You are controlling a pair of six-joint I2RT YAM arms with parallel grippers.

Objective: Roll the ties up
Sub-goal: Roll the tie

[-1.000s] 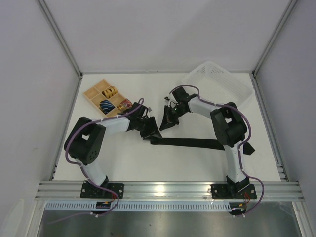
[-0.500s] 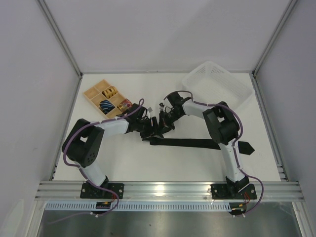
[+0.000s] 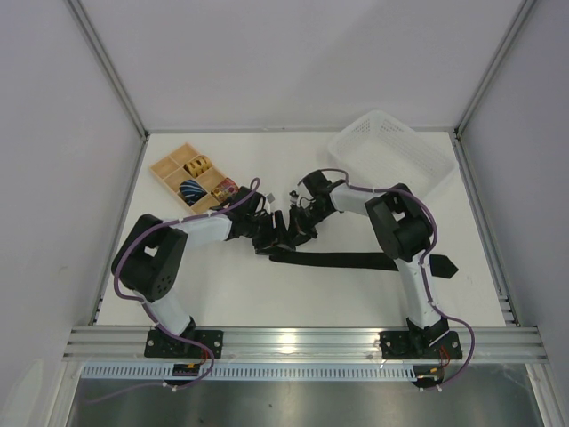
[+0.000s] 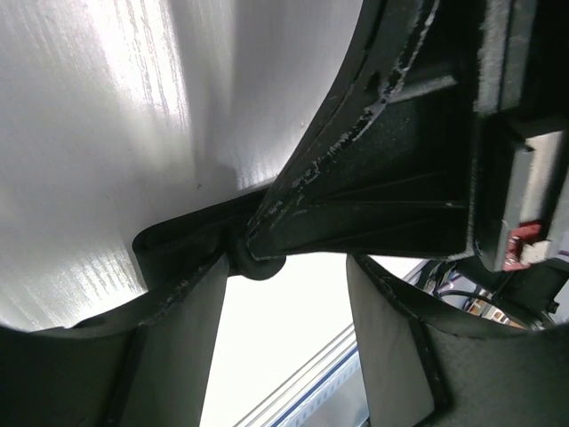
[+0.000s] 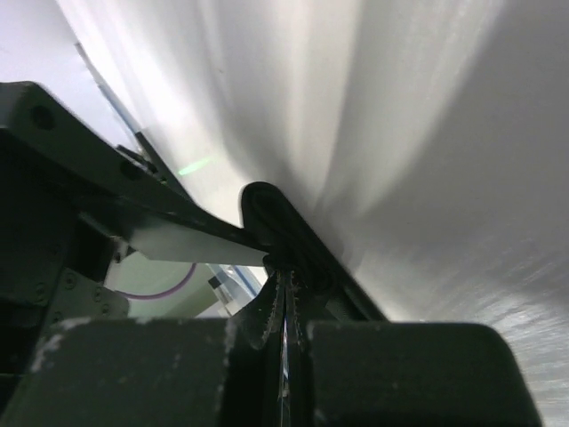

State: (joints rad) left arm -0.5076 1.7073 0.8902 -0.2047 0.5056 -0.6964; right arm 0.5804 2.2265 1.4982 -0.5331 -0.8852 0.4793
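The roll looks barely begun. The black tie (image 3: 356,261) lies flat across the middle of the top view, its pointed wide end at the right and its other end at centre, where both grippers meet. The right gripper (image 5: 284,325) has its fingers pressed together there; I cannot tell whether fabric is nipped between them. The left gripper (image 4: 284,298) faces it, fingers apart around nothing. Next, I judge, the left must pin the fold so the right can wind along the strip.
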